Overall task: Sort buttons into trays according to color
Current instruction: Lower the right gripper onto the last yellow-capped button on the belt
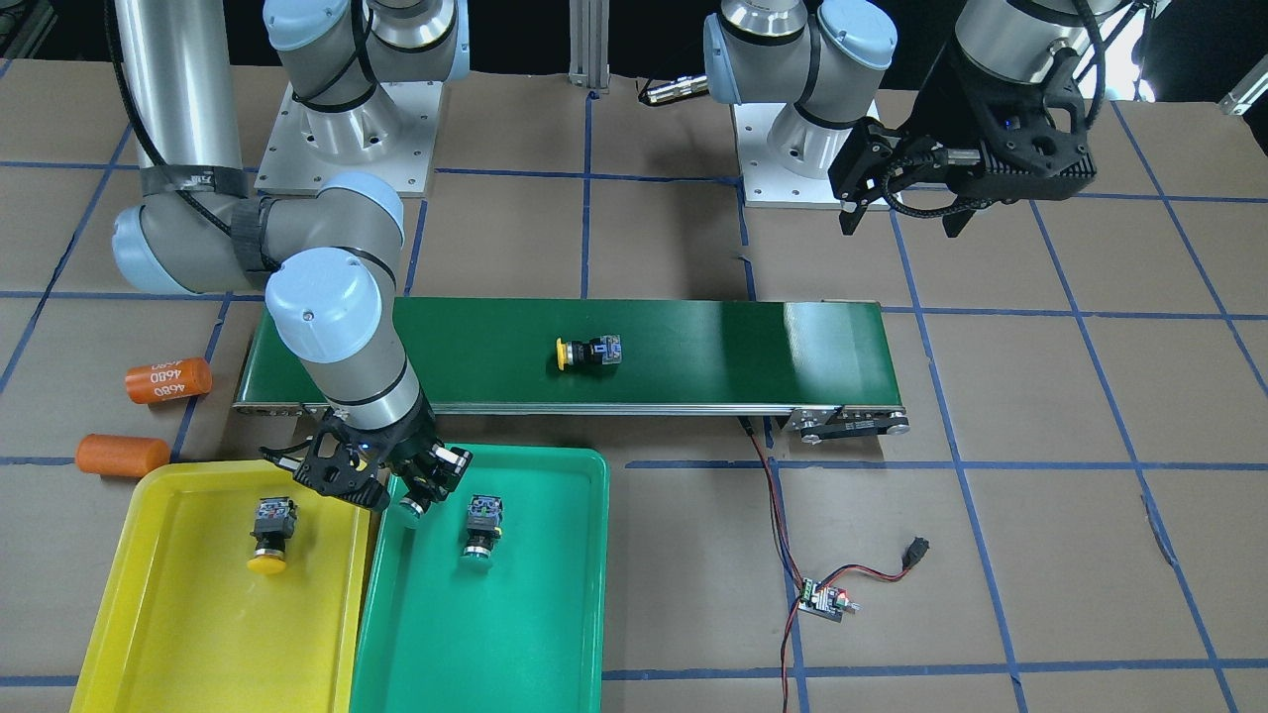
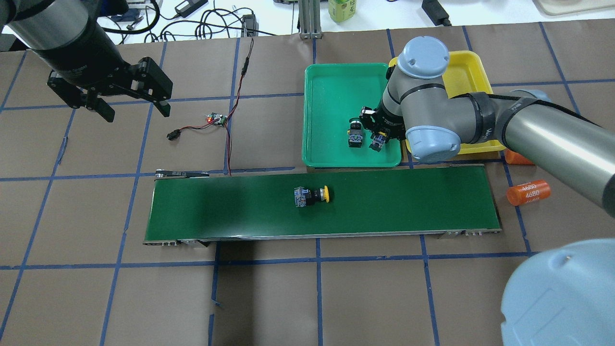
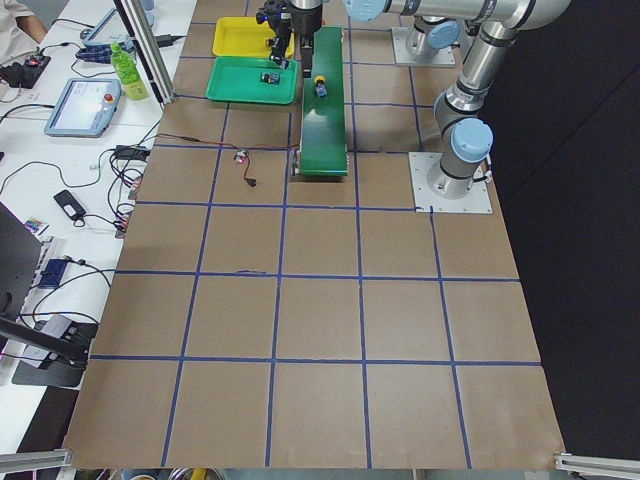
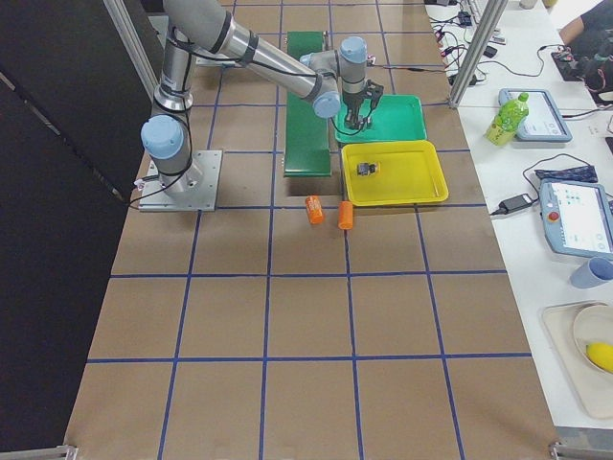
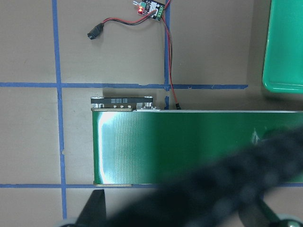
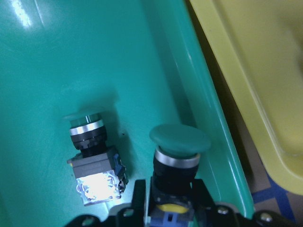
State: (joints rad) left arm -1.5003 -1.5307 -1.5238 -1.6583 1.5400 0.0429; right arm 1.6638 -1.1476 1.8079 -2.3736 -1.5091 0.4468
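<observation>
My right gripper (image 1: 421,487) is opening to let go of a green button (image 6: 180,138) low over the near right corner of the teal green tray (image 1: 515,644), cap pointing away from the wrist. A second green button (image 1: 482,530) lies in that tray beside it and also shows in the right wrist view (image 6: 92,156). One yellow button (image 1: 270,537) lies in the yellow tray (image 1: 188,644). Another yellow button (image 2: 312,195) lies on its side at the middle of the conveyor belt (image 2: 394,202). My left gripper (image 2: 134,110) is open and empty, high above the table, far from the trays.
Two orange cylinders marked 4680 (image 1: 168,381) (image 1: 121,455) lie by the belt's end next to the yellow tray. A small controller board (image 1: 822,599) with red and black wires lies on the table near the belt's other end.
</observation>
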